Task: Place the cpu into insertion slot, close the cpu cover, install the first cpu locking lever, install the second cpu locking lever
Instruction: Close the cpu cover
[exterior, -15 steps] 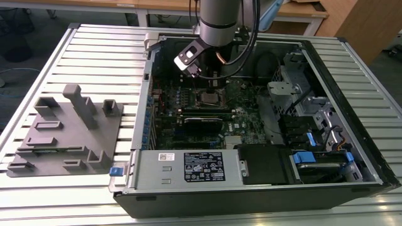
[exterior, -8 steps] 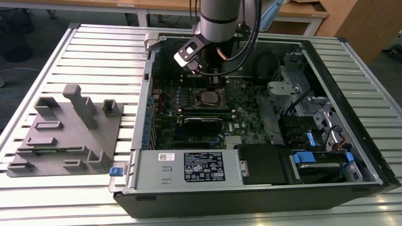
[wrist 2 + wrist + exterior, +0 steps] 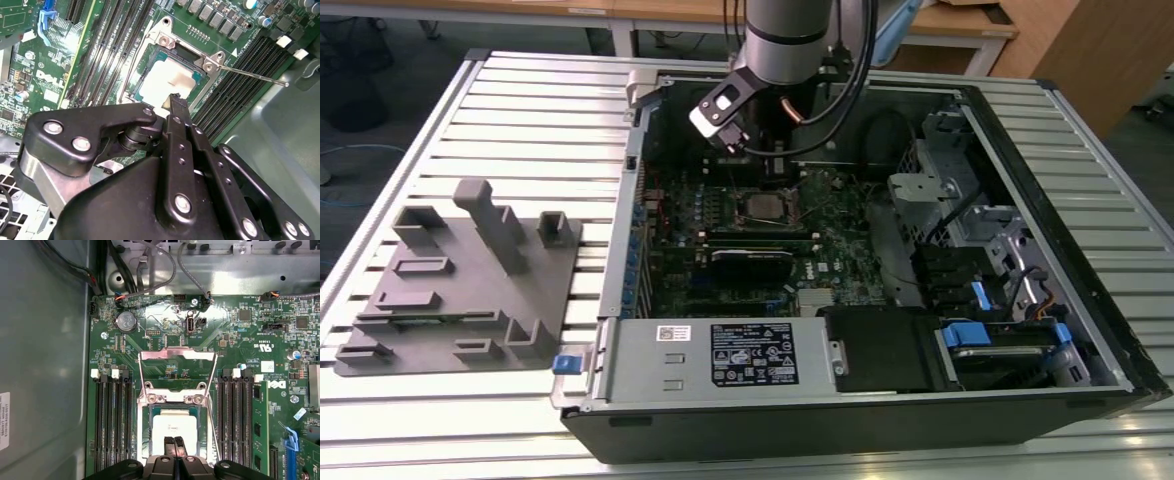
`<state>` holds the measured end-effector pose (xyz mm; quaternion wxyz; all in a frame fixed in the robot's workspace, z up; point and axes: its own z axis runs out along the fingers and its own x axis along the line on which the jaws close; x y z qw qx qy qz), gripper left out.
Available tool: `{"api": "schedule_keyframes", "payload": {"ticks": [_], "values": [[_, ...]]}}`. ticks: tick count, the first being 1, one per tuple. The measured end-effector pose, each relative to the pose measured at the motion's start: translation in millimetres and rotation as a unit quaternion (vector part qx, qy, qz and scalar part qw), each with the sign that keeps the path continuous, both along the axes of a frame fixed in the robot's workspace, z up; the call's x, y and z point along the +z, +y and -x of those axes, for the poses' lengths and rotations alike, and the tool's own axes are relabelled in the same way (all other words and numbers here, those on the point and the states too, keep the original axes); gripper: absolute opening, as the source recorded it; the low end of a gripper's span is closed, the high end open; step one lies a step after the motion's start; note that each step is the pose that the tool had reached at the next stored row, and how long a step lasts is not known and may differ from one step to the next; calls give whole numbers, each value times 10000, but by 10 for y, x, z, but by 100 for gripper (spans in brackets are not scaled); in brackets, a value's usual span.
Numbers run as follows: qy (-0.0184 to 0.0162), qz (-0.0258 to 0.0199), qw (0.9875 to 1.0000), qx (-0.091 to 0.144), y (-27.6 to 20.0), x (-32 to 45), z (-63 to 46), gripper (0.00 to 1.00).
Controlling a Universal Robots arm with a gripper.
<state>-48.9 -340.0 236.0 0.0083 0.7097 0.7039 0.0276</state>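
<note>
First wrist view: the cpu (image 3: 175,426), a flat square chip with a dull silver metal top, is seen lying face up in the black, silver-rimmed insertion slot (image 3: 145,432), its edges square to the slot's. The thin silvery cpu cover (image 3: 177,354) is raised on its hinge, away from the tool (image 3: 175,441), whose black fingers are pressed together just over the chip's near edge; contact cannot be told.

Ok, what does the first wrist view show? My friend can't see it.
The gripper, shut, points at the cpu lying in its slot on a green board. The cover is flipped open off the slot, and long black memory slots run along both sides.
</note>
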Motion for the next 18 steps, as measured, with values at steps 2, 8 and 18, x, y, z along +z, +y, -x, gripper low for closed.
{"api": "schedule_keyframes", "payload": {"ticks": [2,8,18], "values": [[-1,-1,10000,0,0,15,0,10],[-1,-1,10000,0,0,50,0,10],[-1,-1,10000,0,0,101,0,10]]}}
